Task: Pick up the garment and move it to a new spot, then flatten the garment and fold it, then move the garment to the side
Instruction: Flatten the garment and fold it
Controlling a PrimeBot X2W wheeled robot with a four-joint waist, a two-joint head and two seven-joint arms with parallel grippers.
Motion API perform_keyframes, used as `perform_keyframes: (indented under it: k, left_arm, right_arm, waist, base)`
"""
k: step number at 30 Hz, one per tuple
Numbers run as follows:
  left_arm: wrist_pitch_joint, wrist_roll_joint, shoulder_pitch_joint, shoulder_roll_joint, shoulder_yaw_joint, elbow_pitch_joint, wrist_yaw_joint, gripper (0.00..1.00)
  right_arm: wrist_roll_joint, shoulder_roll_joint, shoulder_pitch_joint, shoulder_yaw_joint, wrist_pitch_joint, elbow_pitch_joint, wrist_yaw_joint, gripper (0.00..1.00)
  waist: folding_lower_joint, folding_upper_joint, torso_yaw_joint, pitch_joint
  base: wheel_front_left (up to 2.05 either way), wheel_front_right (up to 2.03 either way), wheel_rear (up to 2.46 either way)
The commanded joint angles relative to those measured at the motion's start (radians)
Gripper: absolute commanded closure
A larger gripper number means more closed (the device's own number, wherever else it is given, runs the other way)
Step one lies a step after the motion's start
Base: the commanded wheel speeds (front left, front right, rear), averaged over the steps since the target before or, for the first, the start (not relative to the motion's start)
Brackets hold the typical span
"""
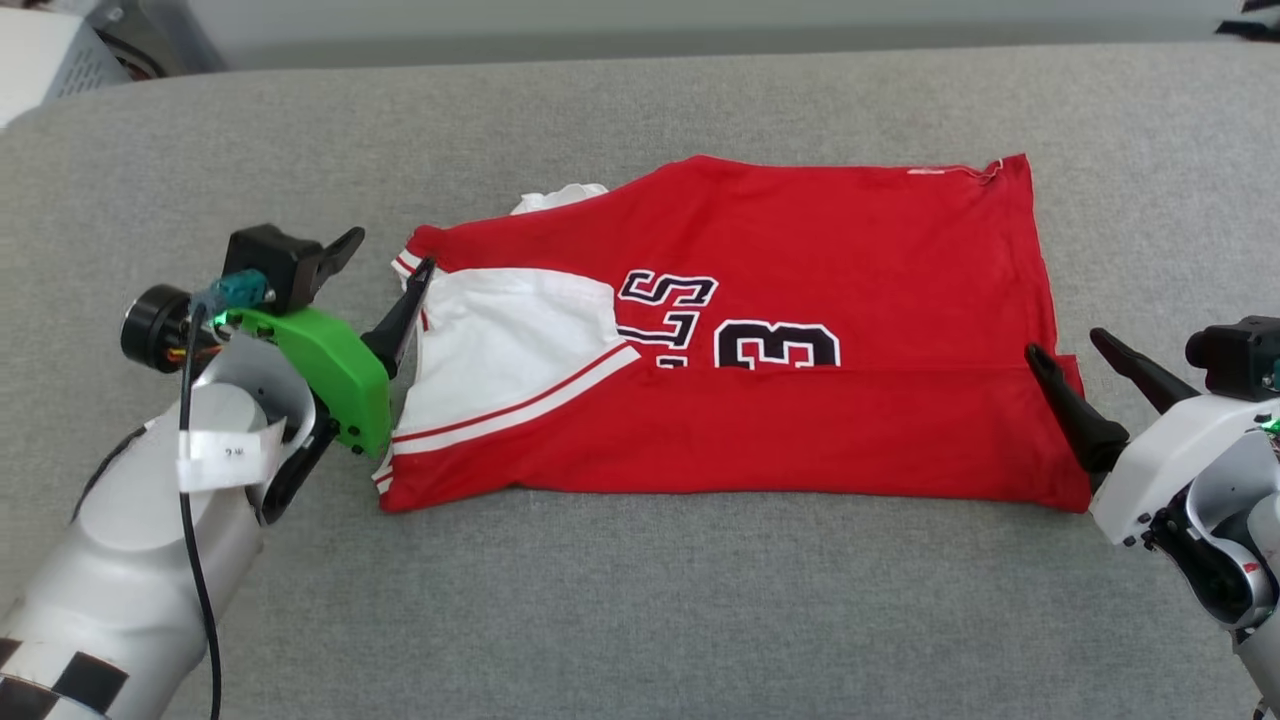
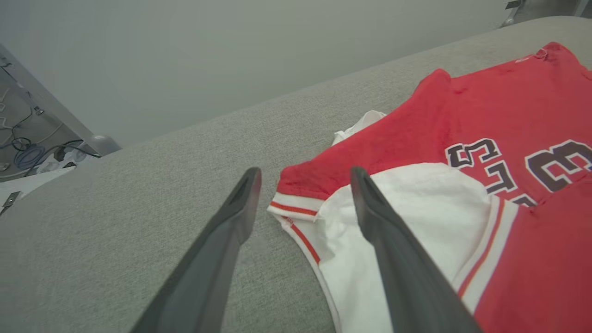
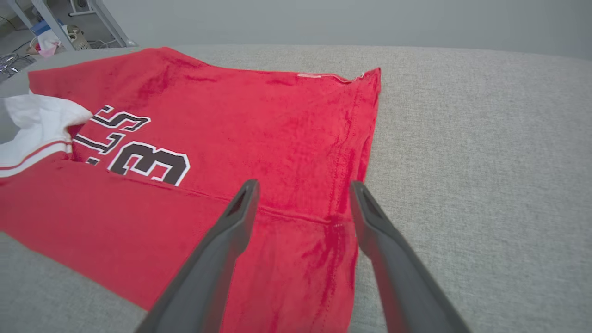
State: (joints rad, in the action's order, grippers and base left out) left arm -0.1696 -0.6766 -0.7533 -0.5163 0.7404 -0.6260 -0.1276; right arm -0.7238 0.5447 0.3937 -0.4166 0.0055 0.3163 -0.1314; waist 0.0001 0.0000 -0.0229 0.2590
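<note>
On the grey upholstered surface (image 1: 640, 600) the garment (image 1: 740, 430), a red jersey T-shirt, lies near the middle of the head view, lengthwise from 9 to 3 o'clock. Its near long edge is folded over the front, covering the lower half of the black number (image 1: 775, 345). A white sleeve (image 1: 500, 340) lies folded onto the chest at the 9 o'clock end, and a bit of the other sleeve (image 1: 560, 195) pokes out at 11 o'clock.

The left gripper (image 1: 392, 250) sits at the 9 o'clock end with its fingers spread and holding nothing. In the left wrist view they straddle the striped trim (image 2: 296, 208). The right gripper (image 1: 1067, 343) is at the 3 o'clock end by the hem, its fingers likewise spread and empty.

The cloth looks light, soft and limp, so it should sag and unfold if lifted at one point. The layers will probably slide on each other. The best holds seem to be both ends together, pinching through all layers at the fold corners, where the hem and trim are thicker.
</note>
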Motion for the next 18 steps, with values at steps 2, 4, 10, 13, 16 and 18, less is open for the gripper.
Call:
perform_keyframes:
  k: [2, 4, 10, 13, 16, 18]
  left_arm:
    - [0.08, -0.05, -0.025, -0.019, 0.001, 0.043, -0.003, 0.0]
    - [0.19, -0.1, -0.025, -0.032, 0.016, 0.073, -0.003, 0.0]
    - [0.544, -0.247, -0.04, -0.084, 0.062, 0.155, -0.003, 0.0]
    - [0.676, -0.299, -0.037, -0.106, 0.085, 0.182, -0.003, 0.0]
    - [0.777, -0.336, -0.028, -0.123, 0.107, 0.199, -0.003, 0.0]
    - [0.823, -0.352, -0.021, -0.128, 0.119, 0.204, -0.003, 0.0]
  right_arm:
    - [0.011, -0.004, -0.026, 0.019, 0.012, -0.022, 0.001, 0.0]
    - [0.019, -0.01, -0.037, 0.032, 0.024, -0.035, 0.001, 0.0]
    - [0.039, -0.029, -0.061, 0.06, 0.055, -0.061, 0.001, 0.0]
    - [0.043, -0.037, -0.067, 0.065, 0.068, -0.069, 0.001, 0.0]
    - [0.044, -0.043, -0.07, 0.071, 0.079, -0.074, 0.001, 0.0]
    - [0.044, -0.046, -0.07, 0.076, 0.086, -0.078, 0.001, 0.0]
  waist:
    - [-0.0001, 0.0, 0.021, -0.037]
    - [-0.0001, 0.0, 0.024, -0.046]
    - [-0.0001, 0.0, 0.023, -0.06]
    - [-0.0001, 0.0, 0.016, -0.063]
    - [-0.0001, 0.0, 0.006, -0.06]
    - [-0.0001, 0.0, 0.0, -0.054]
  base:
    - [0.0, 0.0, 0.0]
    - [0.0, 0.0, 0.0]
    - [0.0, 0.0, 0.0]
    - [0.0, 0.0, 0.0]
    - [0.0, 0.0, 0.0]
    - [0.0, 0.0, 0.0]
